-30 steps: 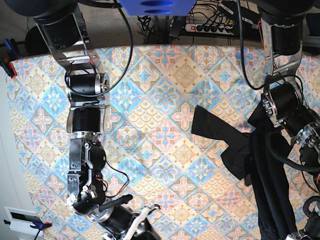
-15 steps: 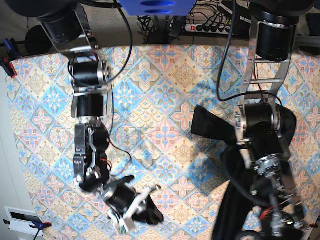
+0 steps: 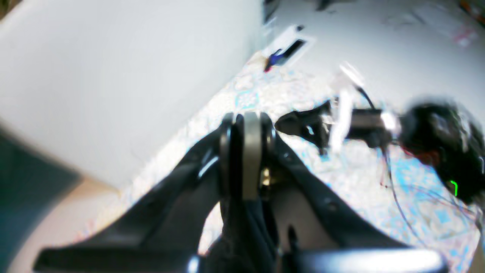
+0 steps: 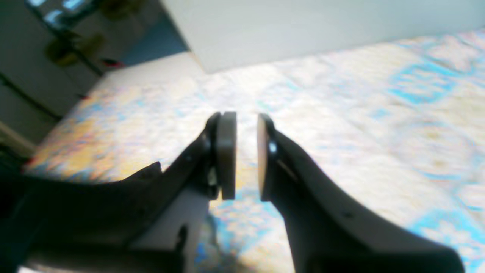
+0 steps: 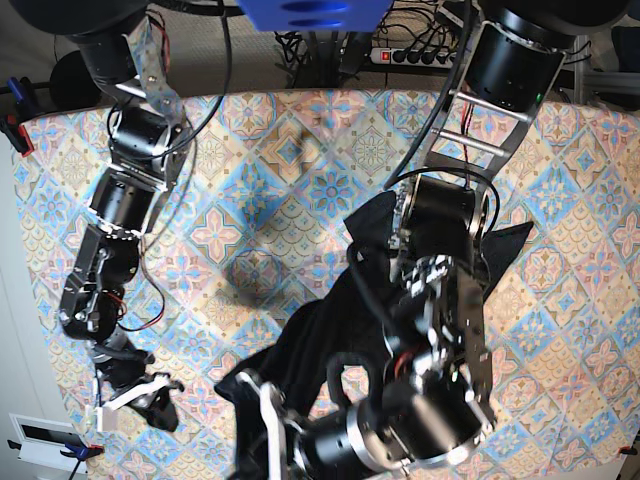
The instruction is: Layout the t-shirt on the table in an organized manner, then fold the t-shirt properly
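Laying out is underway: the left gripper [image 3: 246, 159] is clamping black fabric of the t-shirt [image 5: 330, 330], which is trailing bunched across the surface [image 5: 300, 150]. The right gripper [image 4: 246, 155] is hanging slightly parted, holding nothing. Next move likely requires spreading the cloth flat.

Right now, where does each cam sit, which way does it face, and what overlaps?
Base: overhead, looking down on the table, the t-shirt and both arms.
Left wrist: behind the left gripper, jaws shut on black cloth, facing across the table.
Right wrist: behind the right gripper, jaws slightly apart, empty.
Shared: the patterned table in all three.
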Robot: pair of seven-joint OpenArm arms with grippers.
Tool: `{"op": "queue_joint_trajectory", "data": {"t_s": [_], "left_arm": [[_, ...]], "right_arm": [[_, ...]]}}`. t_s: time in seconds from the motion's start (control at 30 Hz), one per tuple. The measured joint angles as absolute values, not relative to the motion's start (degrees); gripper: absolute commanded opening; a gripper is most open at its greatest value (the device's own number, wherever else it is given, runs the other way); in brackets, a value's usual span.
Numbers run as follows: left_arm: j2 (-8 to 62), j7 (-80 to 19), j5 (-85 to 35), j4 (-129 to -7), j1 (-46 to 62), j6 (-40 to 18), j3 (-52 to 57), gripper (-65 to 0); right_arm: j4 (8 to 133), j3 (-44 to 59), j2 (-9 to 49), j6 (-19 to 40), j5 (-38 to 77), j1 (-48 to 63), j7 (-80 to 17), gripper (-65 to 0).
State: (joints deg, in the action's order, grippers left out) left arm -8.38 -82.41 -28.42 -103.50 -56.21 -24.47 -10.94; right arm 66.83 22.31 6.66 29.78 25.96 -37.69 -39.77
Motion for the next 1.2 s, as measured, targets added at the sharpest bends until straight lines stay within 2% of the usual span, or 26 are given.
{"op": "queue_joint_trajectory", "data": {"t_s": [0.13, 0.3, 0.47, 0.67, 0.8, 0.93, 1.2], "left_arm": [[-7.42, -80.79, -31.42, -109.34, -55.55, -25.39, -11.77, -65.0], [-1.5, -79.68, -25.43, -104.86, -53.43, -25.08, -10.57, -65.0], [3.49, -74.94, -25.3, -101.47, -52.4, -25.3, -10.85, -65.0], [7.29, -73.65, -25.26, -99.53, -51.75, -25.32, -10.92, -65.0], [7.29, -73.67, -25.26, -99.53, -51.75, -25.3, -11.46, -65.0], [7.31, -73.67, -25.45, -99.7, -51.88, -25.34, -14.61, -65.0], [7.16, -73.3, -20.69, -99.74, -51.4, -25.32, -16.84, -65.0]], "right_arm": [[67.29, 22.35, 7.49, 29.8, 26.41, -38.74, -38.72, -55.6], [67.11, 22.24, 6.85, 29.91, 26.0, -38.02, -39.46, -55.6], [67.83, 22.02, 6.98, 29.95, 27.2, -35.11, -39.0, -55.2], [67.66, 21.93, 6.96, 29.8, 26.83, -28.47, -39.64, -55.2], [67.61, 21.82, 6.81, 29.8, 27.2, -27.16, -39.24, -55.2], [67.64, 18.35, 6.5, 29.63, 34.17, -24.38, -39.35, -55.0], [67.61, 6.7, 6.11, 29.8, 56.12, -20.53, -40.29, -46.6]]}}
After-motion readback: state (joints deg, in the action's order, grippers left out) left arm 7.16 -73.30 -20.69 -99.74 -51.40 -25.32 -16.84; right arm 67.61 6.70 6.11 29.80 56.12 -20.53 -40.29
